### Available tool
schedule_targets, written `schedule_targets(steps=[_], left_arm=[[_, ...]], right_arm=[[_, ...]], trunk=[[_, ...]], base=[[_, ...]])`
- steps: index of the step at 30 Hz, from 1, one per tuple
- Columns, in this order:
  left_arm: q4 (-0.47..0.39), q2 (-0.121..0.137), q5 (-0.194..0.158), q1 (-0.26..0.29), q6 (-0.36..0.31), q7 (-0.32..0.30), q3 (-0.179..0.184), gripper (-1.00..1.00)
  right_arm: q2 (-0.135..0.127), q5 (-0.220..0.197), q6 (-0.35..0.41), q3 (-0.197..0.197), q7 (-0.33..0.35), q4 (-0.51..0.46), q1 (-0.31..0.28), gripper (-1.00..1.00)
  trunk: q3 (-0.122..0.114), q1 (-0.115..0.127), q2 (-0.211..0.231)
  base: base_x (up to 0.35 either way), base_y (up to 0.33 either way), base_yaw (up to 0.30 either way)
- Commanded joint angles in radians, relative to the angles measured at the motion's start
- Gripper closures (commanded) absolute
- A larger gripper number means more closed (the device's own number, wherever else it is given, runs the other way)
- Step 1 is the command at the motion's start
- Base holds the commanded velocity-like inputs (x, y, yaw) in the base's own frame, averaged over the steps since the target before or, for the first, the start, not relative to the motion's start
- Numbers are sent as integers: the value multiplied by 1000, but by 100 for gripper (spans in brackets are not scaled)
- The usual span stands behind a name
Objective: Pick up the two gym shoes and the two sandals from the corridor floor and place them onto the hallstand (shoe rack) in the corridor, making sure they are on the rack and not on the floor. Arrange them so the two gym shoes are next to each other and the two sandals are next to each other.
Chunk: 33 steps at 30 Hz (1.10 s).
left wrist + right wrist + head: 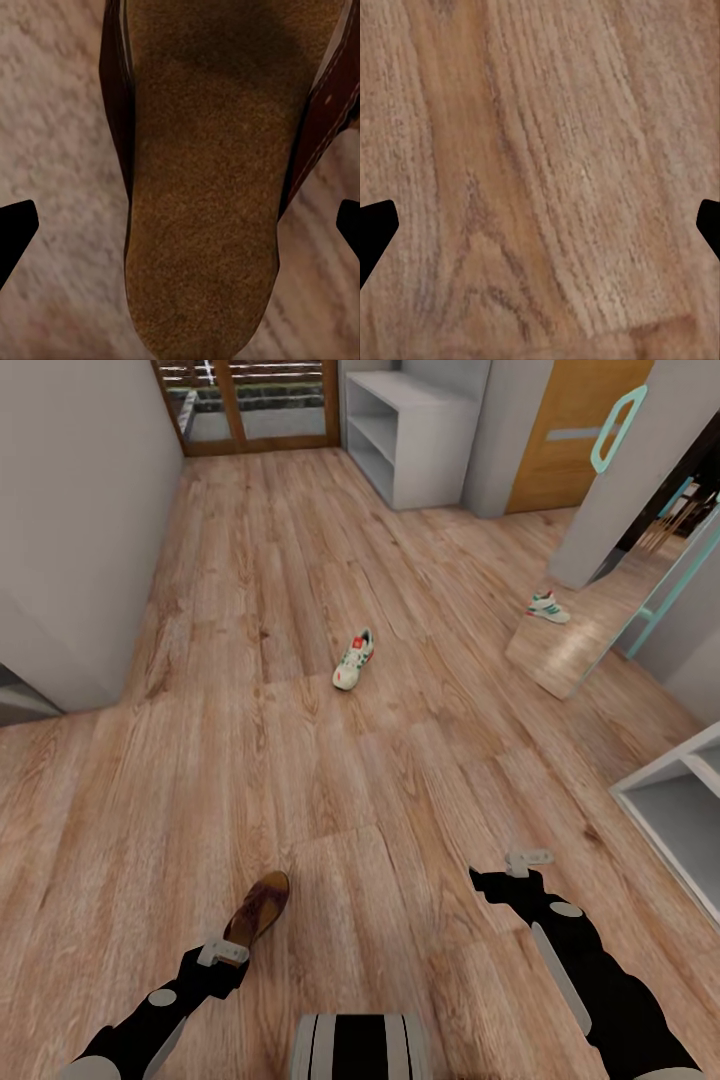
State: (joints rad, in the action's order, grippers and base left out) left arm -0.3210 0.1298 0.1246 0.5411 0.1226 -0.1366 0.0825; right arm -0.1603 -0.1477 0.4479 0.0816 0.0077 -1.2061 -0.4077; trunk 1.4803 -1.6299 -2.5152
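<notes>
A dark brown sandal lies on the wood-plank corridor floor close in front of the robot, toe pointing away up the corridor. The left gripper hangs right over its heel end; from the left wrist camera the sandal's suede-like footbed lies between the two black fingertips, which stand wide apart on either side and touch nothing, so that gripper is released.

Farther up the corridor, well apart from the sandal, one white gym shoe with green stripes and a red tongue lies alone on the planks. What looks like a second gym shoe off to the right, in a leaning mirror panel, is only a reflection of that shoe.

The right gripper hovers over bare boards to the right of the sandal. In its wrist camera the fingertips sit spread at the frame edges over plain wood grain, gripping nothing.

A pale grey-white shelf unit stands at the far end beside a wooden-framed glass door. Another pale shelf corner juts in at the right.
</notes>
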Motion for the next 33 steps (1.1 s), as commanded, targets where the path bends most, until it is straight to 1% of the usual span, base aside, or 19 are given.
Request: schedule_targets(steps=[1,7,16,23,33], left_arm=[[0,1,9,0,5,2,4,-100],[0,1,9,0,5,2,3,-100],[0,1,9,0,5,2,3,-100],[0,1,9,0,5,2,3,-100],[-1,1,9,0,5,2,3,-100]], right_arm=[[-1,-7,4,1,-1,-1,0,-100],[-1,-7,5,1,-2,-1,0,-100],[-1,-7,5,1,-2,-1,0,-100],[-1,-7,5,0,-1,-1,0,-100],[-1,-7,5,0,-1,-1,0,-100]], trunk=[[1,0,0],[26,-3,-2],[33,-3,-2],[62,-6,-3],[69,-6,-3]], base=[[0,0,0],[0,0,0],[0,0,0],[0,0,0],[0,0,0]])
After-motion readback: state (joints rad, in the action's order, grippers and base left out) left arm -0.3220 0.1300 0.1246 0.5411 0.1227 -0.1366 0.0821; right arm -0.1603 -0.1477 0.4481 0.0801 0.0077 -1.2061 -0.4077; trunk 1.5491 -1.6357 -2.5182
